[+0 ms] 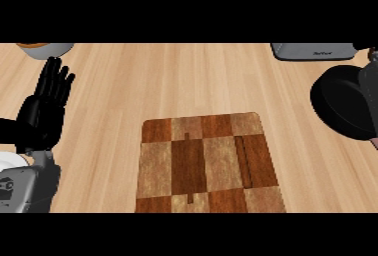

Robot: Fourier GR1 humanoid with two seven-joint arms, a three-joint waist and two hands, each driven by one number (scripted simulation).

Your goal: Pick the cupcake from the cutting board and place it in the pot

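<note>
The wooden cutting board (209, 163) lies in the middle of the counter with nothing on it. No cupcake shows anywhere in the head view. The black pot (341, 102) sits at the right edge, partly cut off. A dark grey shape (370, 82) covers the pot's right side at the picture's edge; it looks like part of my right hand, and what it holds is hidden. A small pinkish bit (374, 144) shows just below the pot; I cannot tell what it is. My left hand (44, 107) rests open at the far left, fingers up, well away from the board.
A grey appliance (314, 51) stands at the back right, close to the pot. A pale round container (46, 49) with something orange in it sits at the back left. A white object (10, 161) shows behind my left forearm. Bare wood lies between board and pot.
</note>
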